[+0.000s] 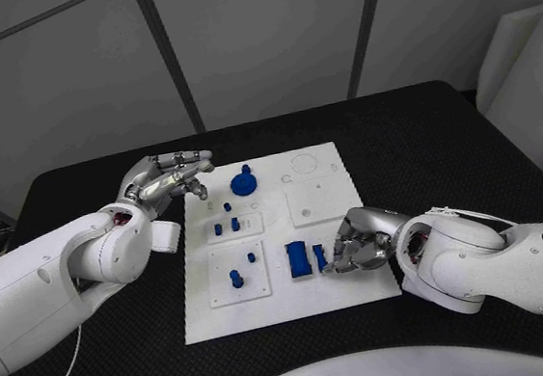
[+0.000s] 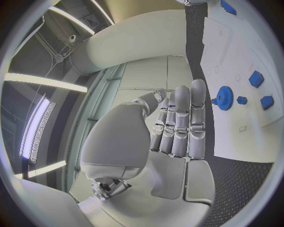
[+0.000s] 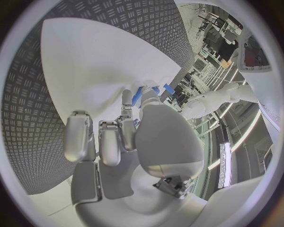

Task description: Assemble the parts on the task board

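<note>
The white task board [image 1: 284,303] lies mid-table. A blue gear [image 1: 242,183] stands near its far edge, with small blue pegs [image 1: 227,225] on raised plates below it. My left hand [image 1: 165,180] hovers over the board's far left corner with its fingers straight and side by side, holding nothing; the left wrist view shows the gear [image 2: 225,98] beyond its fingertips [image 2: 190,97]. At the board's near right, my right hand [image 1: 354,243] curls beside a blue block [image 1: 298,259] and pinches a narrow blue bar [image 1: 320,256] between thumb and finger. The bar [image 3: 137,96] sits at that fingertip [image 3: 126,100].
Three raised white plates [image 1: 315,198] sit on the board, two of them carrying pegs. Black matting [image 1: 433,141] surrounds the board. Grey wall panels stand behind the table's far edge.
</note>
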### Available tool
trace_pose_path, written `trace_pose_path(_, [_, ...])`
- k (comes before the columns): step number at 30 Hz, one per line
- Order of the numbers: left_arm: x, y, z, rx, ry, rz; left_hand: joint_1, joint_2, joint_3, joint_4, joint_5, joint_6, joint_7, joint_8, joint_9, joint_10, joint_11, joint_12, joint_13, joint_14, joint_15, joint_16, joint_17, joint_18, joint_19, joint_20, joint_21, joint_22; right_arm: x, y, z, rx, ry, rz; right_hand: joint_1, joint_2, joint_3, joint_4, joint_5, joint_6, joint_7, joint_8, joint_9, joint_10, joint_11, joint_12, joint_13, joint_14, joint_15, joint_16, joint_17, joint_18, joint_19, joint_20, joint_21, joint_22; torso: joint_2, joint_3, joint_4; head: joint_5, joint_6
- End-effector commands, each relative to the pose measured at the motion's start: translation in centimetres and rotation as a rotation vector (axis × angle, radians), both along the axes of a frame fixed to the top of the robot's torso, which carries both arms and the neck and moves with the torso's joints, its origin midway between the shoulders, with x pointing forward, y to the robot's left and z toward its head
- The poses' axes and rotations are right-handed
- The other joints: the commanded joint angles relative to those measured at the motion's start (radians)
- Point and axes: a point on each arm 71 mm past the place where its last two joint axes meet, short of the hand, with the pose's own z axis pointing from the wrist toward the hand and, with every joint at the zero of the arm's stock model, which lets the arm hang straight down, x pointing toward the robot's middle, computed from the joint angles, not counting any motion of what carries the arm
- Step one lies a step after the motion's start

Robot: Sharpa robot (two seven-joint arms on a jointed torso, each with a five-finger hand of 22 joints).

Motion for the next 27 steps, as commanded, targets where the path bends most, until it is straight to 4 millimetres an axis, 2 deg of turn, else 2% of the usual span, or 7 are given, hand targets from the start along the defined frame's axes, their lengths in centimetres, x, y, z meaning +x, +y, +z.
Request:
trace_pose_path(1, [0.0,-0.1,0.1,-0.007,-0.002,-0.011,0.002,0.007,-0.002,-0.001,-0.002,-0.003,0.006,0.004,-0.001,-0.009,-0.001,0.006,0.001,-0.008,-0.003,0.005,-0.001,-0.01,-0.005,0.002,-0.007,-0.001,-0.1,0.1,0.2,0.016,-0.004,0.009,0.016,-0.004,-0.011,0.0,0.007,-0.005,0.0,0.006,0.001,0.023,-0.007,0.002,0.108,0.084,-0.009,0.002,0.166,-0.01,-0.001,-0.006,-0.003,0.018,0.0,0.0009,0.0012,-0.001,0.001])
trace_pose_path(7, [0.1,0.0,0.1,-0.006,-0.001,-0.01,0.002,0.007,-0.002,-0.001,-0.002,-0.003,0.006,0.004,-0.001,-0.01,-0.001,0.006,0.001,-0.008,-0.003,0.005,-0.002,-0.01,-0.005,0.002,-0.007,-0.001,-0.5,0.2,0.7,0.066,-0.008,0.025,-0.005,-0.02,-0.04,0.016,0.003,-0.012,0.006,0.006,0.001,0.016,-0.002,-0.014,0.098,0.082,-0.006,-0.004,0.155,-0.007,-0.008,-0.004,-0.012,0.007,-0.001,0.0,0.0003,-0.002,0.005])
trace_pose_path(12, [0.1,-0.1,0.0,-0.006,-0.001,-0.01,0.003,0.007,-0.002,-0.001,-0.002,-0.003,0.006,0.004,-0.001,-0.01,-0.001,0.007,0.0,-0.008,-0.003,0.005,-0.002,-0.01,-0.005,0.002,-0.007,-0.001,-0.7,-0.2,1.1,0.144,-0.007,0.036,-0.014,-0.039,-0.067,0.025,-0.026,-0.063,0.025,-0.019,-0.009,-0.015,0.013,-0.08,0.055,0.074,0.005,-0.023,0.121,0.002,-0.036,0.003,-0.046,-0.034,-0.002,-0.0005,-0.0001,-0.006,0.008])
trace_pose_path(20, [0.1,-0.1,-0.1,-0.01,-0.006,-0.01,0.001,0.006,-0.004,-0.001,-0.002,-0.004,0.006,0.004,-0.001,-0.01,-0.001,0.008,0.0,-0.008,-0.002,0.006,-0.003,-0.01,-0.005,0.003,-0.007,-0.002,1.3,-2.5,1.6,0.379,0.012,-0.049,0.062,0.005,-0.055,-0.004,0.013,-0.143,0.062,-0.074,-0.034,-0.07,0.045,-0.181,-0.014,0.058,0.031,-0.067,0.048,0.024,-0.099,0.027,-0.13,-0.131,-0.015,-0.0046,-0.0002,-0.01,0.016])
trace_pose_path(24, [0.3,0.3,-0.2,-0.024,-0.011,0.017,-0.008,-0.001,-0.019,0.004,-0.002,-0.005,0.007,0.008,-0.003,-0.017,0.002,0.013,-0.002,-0.076,0.007,-0.017,-0.023,-0.012,-0.052,0.009,-0.035,-0.01,4.5,-4.4,1.9,0.615,0.028,-0.184,0.15,0.054,-0.019,-0.053,0.004,-0.161,0.077,-0.096,-0.046,-0.183,0.053,-0.388,-0.16,0.011,0.039,-0.182,-0.121,0.067,-0.226,0.036,-0.302,-0.325,-0.032,-0.0098,-0.0007,-0.011,0.02])
trace_pose_path(26, [0.4,0.6,-0.2,-0.035,-0.008,0.038,-0.013,-0.002,-0.026,0.009,-0.003,-0.006,0.009,0.009,-0.004,-0.019,0.008,0.016,-0.003,-0.143,0.017,-0.055,-0.044,-0.017,-0.103,0.017,-0.063,-0.019,5.8,-4.9,2.0,0.688,0.021,-0.225,0.183,0.076,0.002,-0.066,-0.014,-0.16,0.083,-0.102,-0.051,-0.315,0.059,-0.619,-0.321,-0.058,0.047,-0.332,-0.31,0.108,-0.363,0.04,-0.487,-0.521,-0.039,-0.0127,-0.0026,-0.012,0.024])
trace_pose_path(27, [0.4,0.8,-0.3,-0.044,-0.007,0.052,-0.015,-0.002,-0.033,0.011,-0.003,-0.007,0.011,0.01,-0.005,-0.02,0.011,0.017,-0.004,-0.187,0.026,-0.084,-0.062,-0.02,-0.144,0.023,-0.085,-0.027,6.5,-5.2,2.1,0.73,0.014,-0.248,0.2,0.08,0.012,-0.074,-0.02,-0.162,0.084,-0.107,-0.054,-0.358,0.064,-0.69,-0.374,-0.109,0.05,-0.444,-0.441,0.112,-0.398,0.045,-0.539,-0.565,-0.042,-0.0142,-0.0039,-0.011,0.025])
